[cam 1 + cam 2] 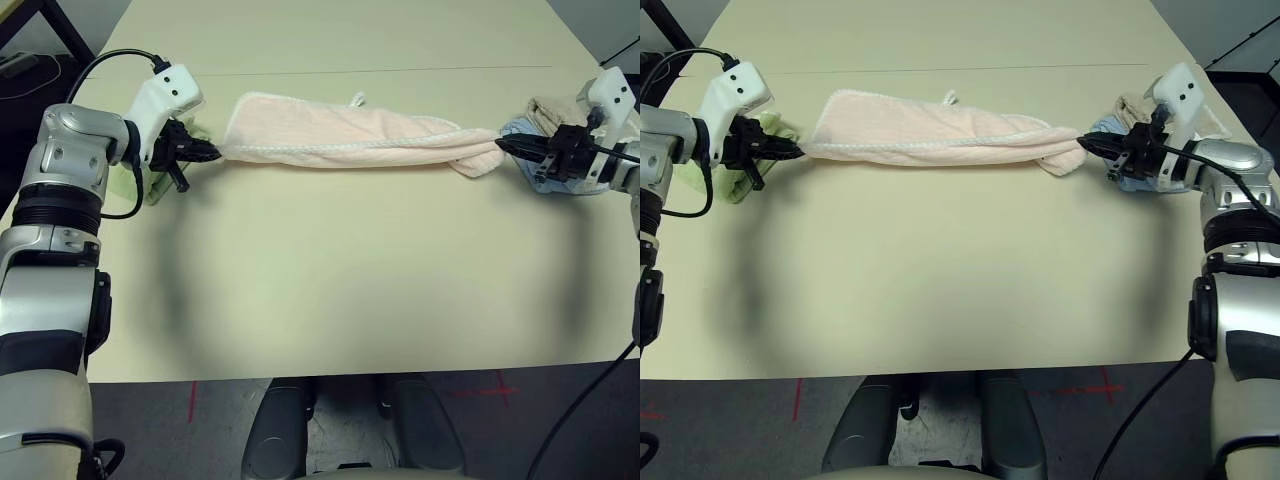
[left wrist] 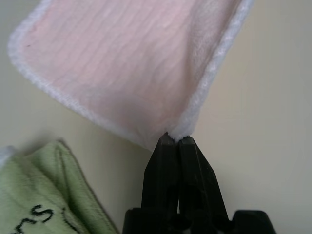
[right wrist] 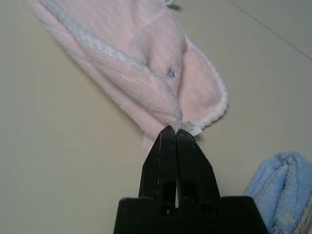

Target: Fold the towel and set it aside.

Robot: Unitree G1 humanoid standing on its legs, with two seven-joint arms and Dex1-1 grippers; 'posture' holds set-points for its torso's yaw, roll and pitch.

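Between the left gripper [image 1: 212, 154] and right gripper [image 1: 503, 145], each clamped on a corner, the towel [image 1: 340, 138] stretches (green towel [image 2: 44, 192] left, blue towel [image 3: 285, 187] right).

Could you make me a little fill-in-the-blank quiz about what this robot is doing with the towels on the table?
1. The pink towel is stretched between the left hand and the ____ hand.
2. Both hands are ____ on its ends.
3. By the left hand lies a ____ towel with dark embroidery.
4. By the right hand lies a ____ towel.

Missing words: right; shut; green; blue
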